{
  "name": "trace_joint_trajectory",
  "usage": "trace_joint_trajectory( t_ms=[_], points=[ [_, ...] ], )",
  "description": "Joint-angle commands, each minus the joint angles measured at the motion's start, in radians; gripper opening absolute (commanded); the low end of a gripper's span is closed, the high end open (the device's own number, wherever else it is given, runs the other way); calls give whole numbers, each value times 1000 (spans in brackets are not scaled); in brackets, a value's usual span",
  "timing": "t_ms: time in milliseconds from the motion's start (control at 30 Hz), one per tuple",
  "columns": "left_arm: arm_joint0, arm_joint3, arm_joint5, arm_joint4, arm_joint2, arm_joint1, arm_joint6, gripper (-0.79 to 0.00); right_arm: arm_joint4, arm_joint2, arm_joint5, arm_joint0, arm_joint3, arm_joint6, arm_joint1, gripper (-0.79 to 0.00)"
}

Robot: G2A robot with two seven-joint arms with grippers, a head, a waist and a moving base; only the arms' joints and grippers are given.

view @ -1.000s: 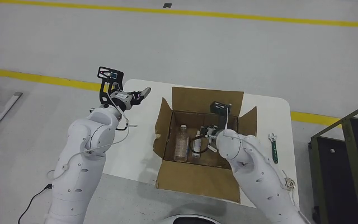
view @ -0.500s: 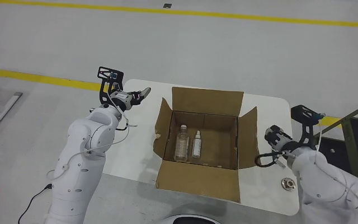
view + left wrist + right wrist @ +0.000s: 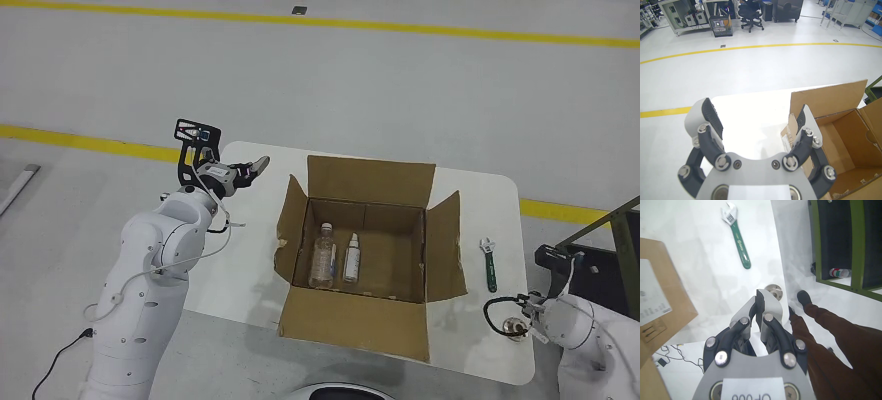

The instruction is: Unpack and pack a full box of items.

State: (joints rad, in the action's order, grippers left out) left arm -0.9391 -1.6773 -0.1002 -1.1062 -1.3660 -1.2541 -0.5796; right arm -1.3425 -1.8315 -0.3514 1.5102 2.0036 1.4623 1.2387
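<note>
The open cardboard box (image 3: 350,318) stands mid-table. On its floor lie a clear bottle (image 3: 321,255) and a small white spray bottle (image 3: 352,258), side by side. My left gripper (image 3: 255,165) hangs open and empty over the table's far left corner, beside the box's left flap (image 3: 829,106); its fingers (image 3: 712,117) are spread wide. My right gripper (image 3: 757,303) is shut on nothing at the table's front right corner, just short of a round metal flange (image 3: 774,291) that lies on the table (image 3: 514,326).
A green-handled adjustable wrench (image 3: 488,263) lies on the table right of the box, also in the right wrist view (image 3: 738,243). A green metal rack (image 3: 829,247) stands just past the table's right edge. Bare table lies left of the box.
My right arm has pulled out of the box and swung to the table's front right corner. The wrench is uncovered again. The left arm has not moved.
</note>
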Motion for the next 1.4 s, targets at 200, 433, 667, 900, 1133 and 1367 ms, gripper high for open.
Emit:
trace_joint_trajectory(
  t_ms=[200,433,667,900,1133,1367],
  points=[
    [0,0,0,0,0,0,0,0,-24,31,8,-16,-55,8,0,-785],
    [0,0,0,0,0,0,0,0,-35,38,35,-11,-51,-80,0,-785],
    [0,0,0,0,0,0,0,0,-30,51,183,-144,-219,-233,-10,-785],
    [0,0,0,0,0,0,0,0,-89,128,272,-381,-522,-210,-18,-785],
    [0,0,0,0,0,0,0,0,-138,195,323,-581,-736,-133,-22,-785],
    [0,0,0,0,0,0,0,0,-190,249,379,-702,-867,-43,-24,-785]
  ],
)
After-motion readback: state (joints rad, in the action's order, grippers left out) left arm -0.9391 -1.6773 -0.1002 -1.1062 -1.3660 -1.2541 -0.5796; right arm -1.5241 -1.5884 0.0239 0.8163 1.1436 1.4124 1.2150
